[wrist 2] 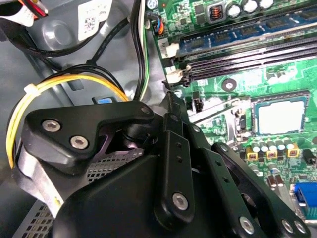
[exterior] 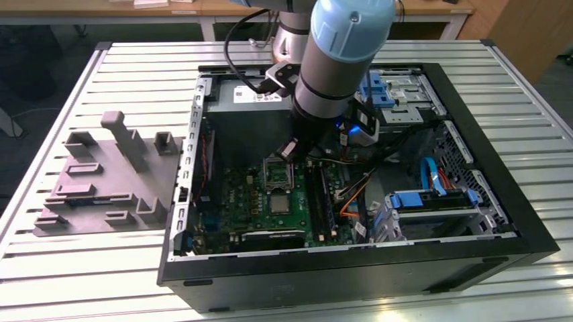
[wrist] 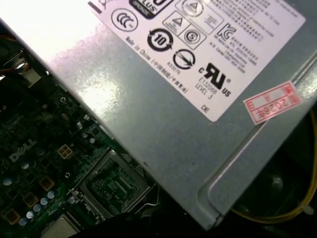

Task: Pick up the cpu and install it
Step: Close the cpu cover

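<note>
The cpu, a pale silvery square, lies flat in its socket on the green motherboard; in the exterior view the cpu sits just in front of the raised silvery socket frame. A pale corner of the cpu also shows in the first wrist view, beside the open frame. My gripper hangs inside the case just above the frame's top edge, apart from the cpu. Its black fingers meet at one tip, so the gripper is shut with nothing held.
The open black computer case lies on a slatted white table. A grey moulded tray sits at the exterior view's left. The grey power supply, yellow cables, memory slots and blue drive brackets crowd the case.
</note>
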Motion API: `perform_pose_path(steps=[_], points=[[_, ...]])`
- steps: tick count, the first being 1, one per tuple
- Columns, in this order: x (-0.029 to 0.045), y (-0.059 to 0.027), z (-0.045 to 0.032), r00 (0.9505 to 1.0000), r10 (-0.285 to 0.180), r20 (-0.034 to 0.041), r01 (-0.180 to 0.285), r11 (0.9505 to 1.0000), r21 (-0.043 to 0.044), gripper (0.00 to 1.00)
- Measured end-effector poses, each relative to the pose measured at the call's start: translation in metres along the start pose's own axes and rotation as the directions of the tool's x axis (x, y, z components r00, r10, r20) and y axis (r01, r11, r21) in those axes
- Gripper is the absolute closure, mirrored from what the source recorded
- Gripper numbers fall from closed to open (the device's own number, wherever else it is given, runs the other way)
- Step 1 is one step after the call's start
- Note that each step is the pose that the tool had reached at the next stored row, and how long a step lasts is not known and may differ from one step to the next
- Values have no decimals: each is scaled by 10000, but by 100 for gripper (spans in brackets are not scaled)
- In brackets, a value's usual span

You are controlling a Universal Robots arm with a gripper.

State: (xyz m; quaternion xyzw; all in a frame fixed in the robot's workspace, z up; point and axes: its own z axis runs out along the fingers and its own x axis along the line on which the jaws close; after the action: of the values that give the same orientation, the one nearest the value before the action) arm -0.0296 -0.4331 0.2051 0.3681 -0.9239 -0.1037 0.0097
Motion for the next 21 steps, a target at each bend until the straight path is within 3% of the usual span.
perform_pose_path(steps=[8,13,21], points=[[-17,27,-58,9997,29,-248,-23,9997,264,89],[-24,38,-86,9989,51,-473,-27,9987,502,89],[-28,61,-170,9984,11,-569,23,9983,590,89]])
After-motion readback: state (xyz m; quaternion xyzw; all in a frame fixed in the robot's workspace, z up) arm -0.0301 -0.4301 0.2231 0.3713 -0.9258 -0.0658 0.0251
